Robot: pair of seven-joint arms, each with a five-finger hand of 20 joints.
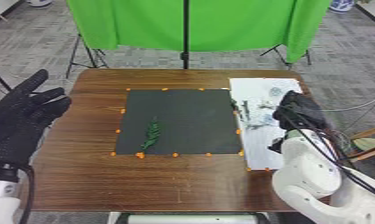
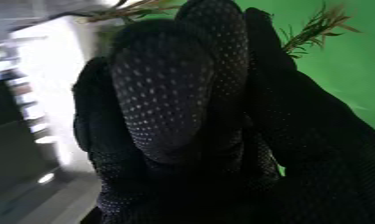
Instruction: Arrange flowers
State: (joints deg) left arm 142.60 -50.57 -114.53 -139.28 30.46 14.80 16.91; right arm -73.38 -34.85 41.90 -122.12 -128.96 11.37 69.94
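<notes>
Pickup step, seemingly: leafy stem (image 2: 318, 33) gripped in right robot hand (image 1: 302, 111), by white sheet (image 1: 256, 86); left robot hand (image 1: 19, 119) relaxed, slightly open. Next: carry to black mat (image 1: 182, 107), lay beside green sprig (image 1: 152, 133).

The tabletop (image 1: 81, 175) is brown wood grain. Orange dots edge the charcoal mat (image 1: 179, 117); towards its 8 o'clock, the sprig (image 1: 151, 134) is deep green. At 3 o'clock, the white sheet (image 1: 263, 152) has blue-grey smudges. The foliage (image 2: 318, 31) mixes green and rusty brown; the right hand (image 1: 301, 107) is black, pale-dotted.
</notes>
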